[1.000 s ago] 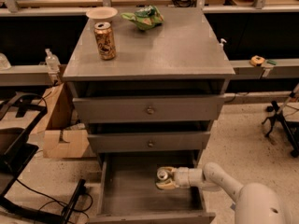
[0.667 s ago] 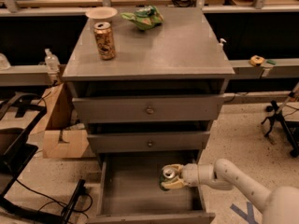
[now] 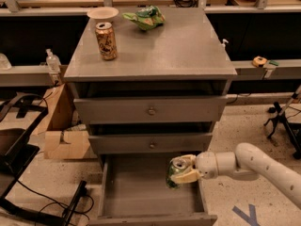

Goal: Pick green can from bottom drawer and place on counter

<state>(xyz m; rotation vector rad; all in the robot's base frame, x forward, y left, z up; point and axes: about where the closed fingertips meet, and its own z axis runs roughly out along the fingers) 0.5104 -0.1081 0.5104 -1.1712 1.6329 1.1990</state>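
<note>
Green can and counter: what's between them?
In the camera view, two shut knobbed drawers lie between the counter and the green can, which the gripper holds over the bottom drawer.

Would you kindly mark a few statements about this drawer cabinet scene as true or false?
1. The gripper has its jaws shut on the green can at the right side of the open bottom drawer. True.
2. The green can stands on the counter. False: it is in the jaws, down at the level of the bottom drawer.
3. An orange-gold can stands upright on the counter. True.
4. All three drawers are pulled open. False: only the bottom drawer is open; the two upper drawers are closed.
5. The green-and-white bag lies in the bottom drawer. False: it lies at the back of the counter.
</note>
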